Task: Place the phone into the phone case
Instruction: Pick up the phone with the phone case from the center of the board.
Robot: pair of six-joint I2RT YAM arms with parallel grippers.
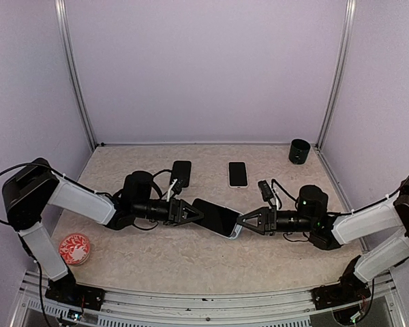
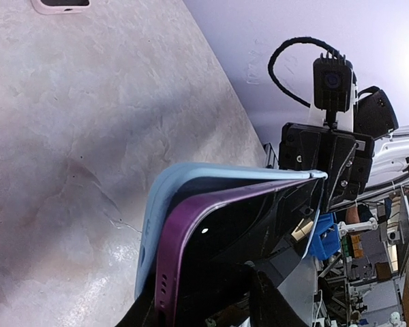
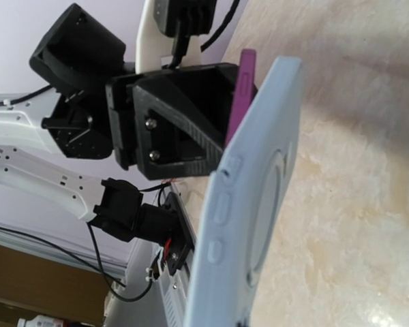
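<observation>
The purple phone (image 1: 217,216) with its dark screen hangs above the table's middle between both arms. My left gripper (image 1: 199,213) is closing on the phone's left end. In the left wrist view the phone (image 2: 245,225) lies tilted against the light blue phone case (image 2: 157,204), their far ends meeting while the near ends stand apart. My right gripper (image 1: 242,221) is shut on the phone case's right end (image 1: 236,234). The right wrist view shows the phone case's back (image 3: 259,197), with the phone's purple edge (image 3: 242,88) behind it; my own right fingers are hidden there.
A black phone-shaped slab (image 1: 180,173) and a white-edged phone (image 1: 238,174) lie toward the back of the table. A black cup (image 1: 299,151) stands at the back right corner. A red and white round object (image 1: 75,248) sits front left.
</observation>
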